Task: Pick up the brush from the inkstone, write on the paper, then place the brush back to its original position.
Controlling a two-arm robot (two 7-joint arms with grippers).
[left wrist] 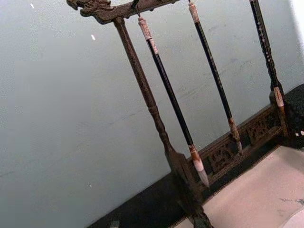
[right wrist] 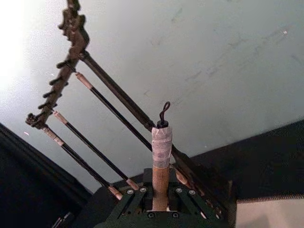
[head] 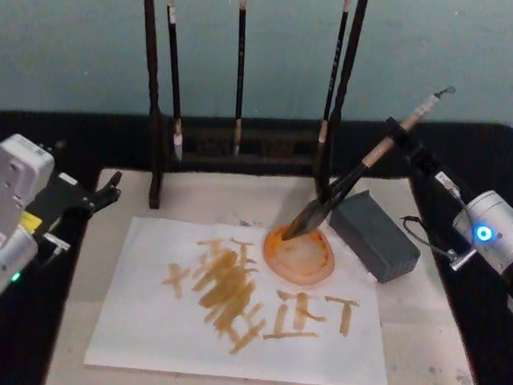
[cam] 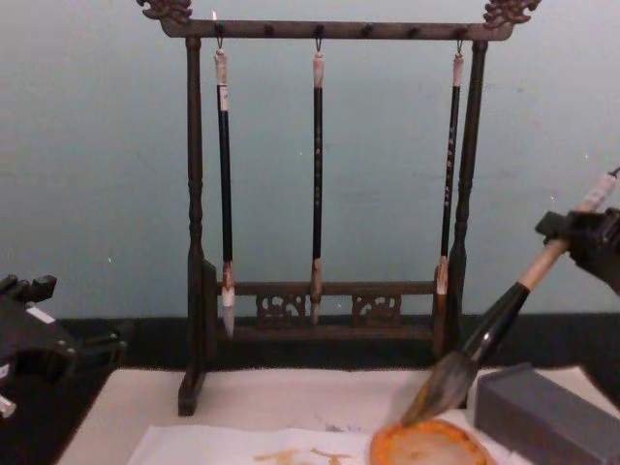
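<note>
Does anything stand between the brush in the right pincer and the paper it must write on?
Nothing visible. The right pincer is shut on the brush, its tuft at the inkstone's far rim; open paper lies just in front. The grey block sits right of that path. The left pincer rests far to the left.

The black bench carries a beige mat over its middle. A dark stand rests at the mat's far edge. On the mat lie a white paper, stroked orange-yellow, and just right of it a grey block.
</note>
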